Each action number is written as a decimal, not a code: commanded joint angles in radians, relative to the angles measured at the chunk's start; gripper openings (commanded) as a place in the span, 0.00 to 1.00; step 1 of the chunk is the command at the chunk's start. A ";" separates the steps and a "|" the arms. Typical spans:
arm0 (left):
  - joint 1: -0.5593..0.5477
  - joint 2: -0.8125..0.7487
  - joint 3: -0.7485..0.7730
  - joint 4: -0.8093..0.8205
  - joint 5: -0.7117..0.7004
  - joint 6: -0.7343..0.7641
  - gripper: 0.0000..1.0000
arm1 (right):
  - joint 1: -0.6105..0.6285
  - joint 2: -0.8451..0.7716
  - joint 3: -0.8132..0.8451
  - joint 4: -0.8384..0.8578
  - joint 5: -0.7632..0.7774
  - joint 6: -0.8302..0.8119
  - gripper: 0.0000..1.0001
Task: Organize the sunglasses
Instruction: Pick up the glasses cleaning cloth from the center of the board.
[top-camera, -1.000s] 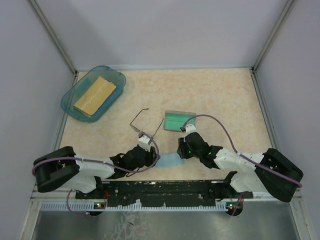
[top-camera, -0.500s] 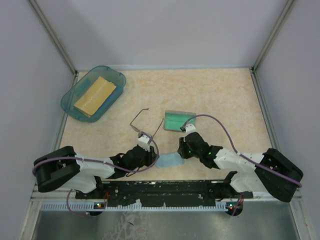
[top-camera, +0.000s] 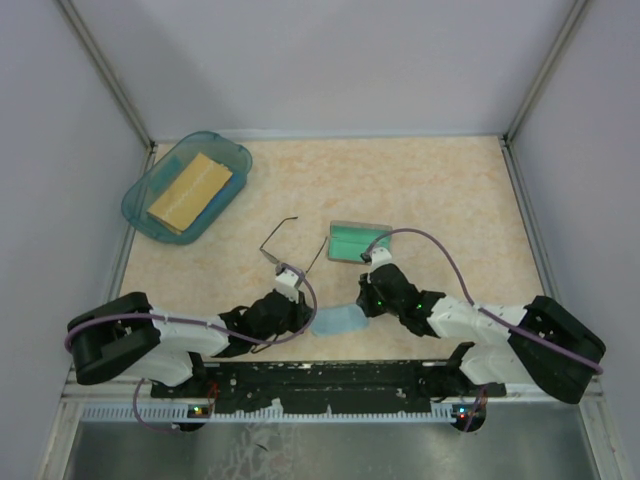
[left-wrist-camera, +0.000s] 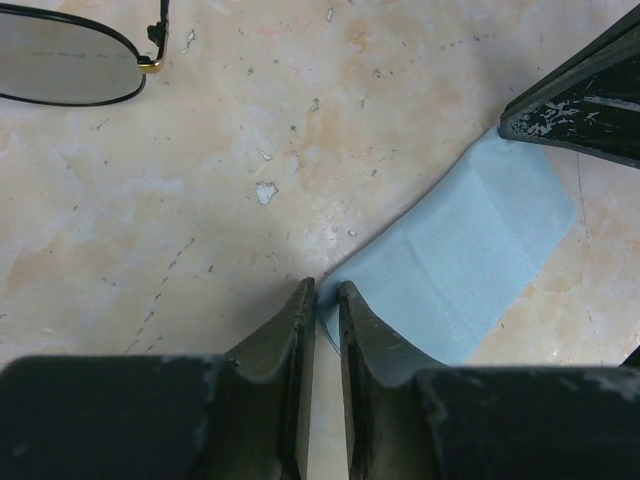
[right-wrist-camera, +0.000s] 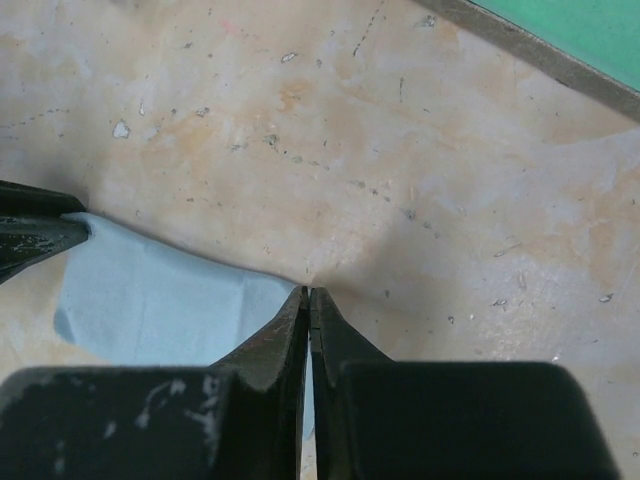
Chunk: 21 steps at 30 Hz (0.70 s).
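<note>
The sunglasses (left-wrist-camera: 68, 70) are lying open on the table (top-camera: 440, 190), lenses toward the near side and both temples pointing far and right. They are sitting just far and left of my left claw (left-wrist-camera: 322, 295), apart from it. To their right, the case (top-camera: 355, 242) is lying open, showing its green lining, near but not touching them.

My left claw is nearly closed, leaving only a thin slit, and it is pinching the left corner of the cloth (top-camera: 338, 320). My right claw (right-wrist-camera: 309, 293) is pressed fully together on the cloth's right corner. The cloth is stretching between my 2 claws, low over the table, near of the sunglasses and the case.

Well apart, at the far left corner, a blue tray (top-camera: 140, 205) is holding a tan block (top-camera: 190, 190).
</note>
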 joint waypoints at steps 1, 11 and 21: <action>0.008 0.006 -0.015 0.004 0.019 -0.001 0.17 | -0.007 0.007 0.001 0.050 0.007 0.004 0.01; 0.012 0.008 0.005 0.005 0.022 0.014 0.00 | -0.007 -0.012 -0.016 0.085 0.024 0.010 0.00; 0.041 -0.017 0.136 -0.065 0.018 0.124 0.00 | -0.006 -0.142 -0.028 0.098 0.129 0.020 0.00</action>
